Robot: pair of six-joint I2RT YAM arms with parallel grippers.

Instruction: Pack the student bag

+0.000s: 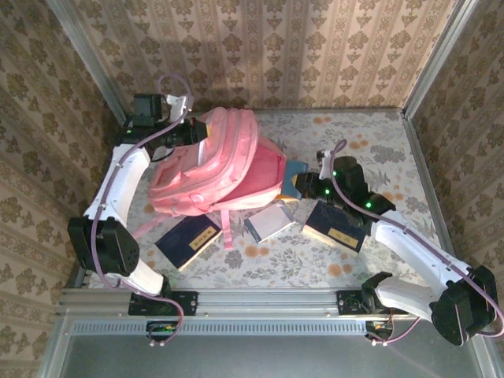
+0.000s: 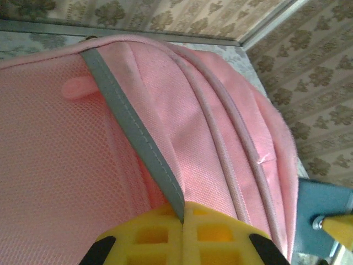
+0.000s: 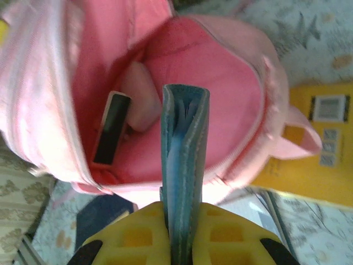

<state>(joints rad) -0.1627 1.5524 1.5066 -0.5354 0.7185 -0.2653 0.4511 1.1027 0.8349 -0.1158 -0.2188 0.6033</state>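
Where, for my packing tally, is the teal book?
Right wrist view: the teal book is edge-on in the right gripper's jaws at the student bag's open mouth, right of a dark item inside.

I'm looking at wallpaper with a tan floral pattern on all three walls around the cell. The table has a pale flowered top, an aluminium rail runs along its near edge, and the light is warm and even.
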